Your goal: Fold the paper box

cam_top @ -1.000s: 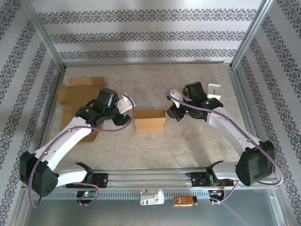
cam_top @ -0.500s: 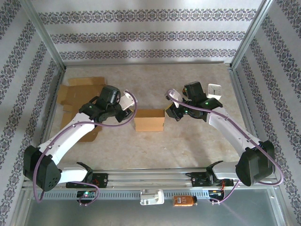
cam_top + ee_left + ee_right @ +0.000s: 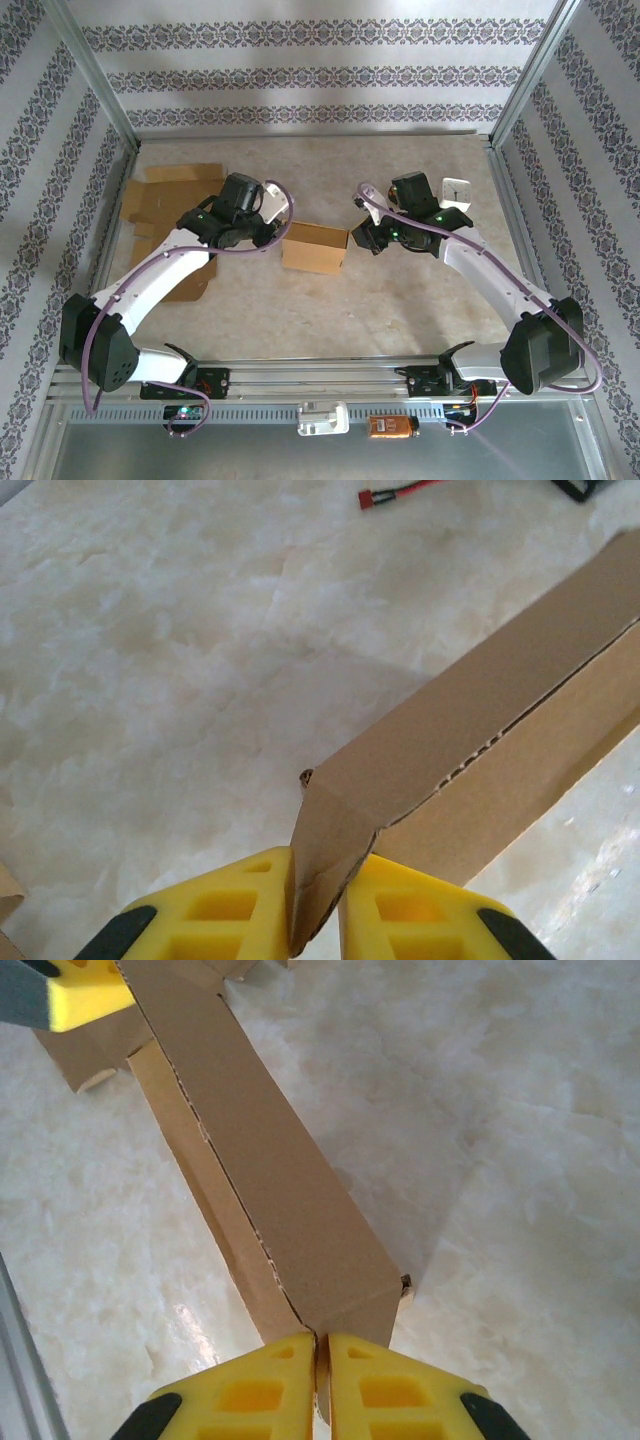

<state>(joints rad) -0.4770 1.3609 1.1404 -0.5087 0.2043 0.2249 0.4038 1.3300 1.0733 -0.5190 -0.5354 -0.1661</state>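
Left wrist view shows the left gripper [image 3: 316,895] clenched on one end flap of the paper box [image 3: 470,730]. The right gripper [image 3: 322,1365] pinches the opposite flap, apparently to brace both ends for folding. The box rests mid-frame on the surface [image 3: 400,300].

One paper box [image 3: 316,249], two pincers [image 3: 316,905] [image 3: 322,1375], one pile of flat cardboard [image 3: 165,200].

left claw [image 3: 315,895] swung in from the left, jaws closed down onto paper box [image 3: 316,249] end flap, box nudged slightly back and leftward, seemingly a bit skewed
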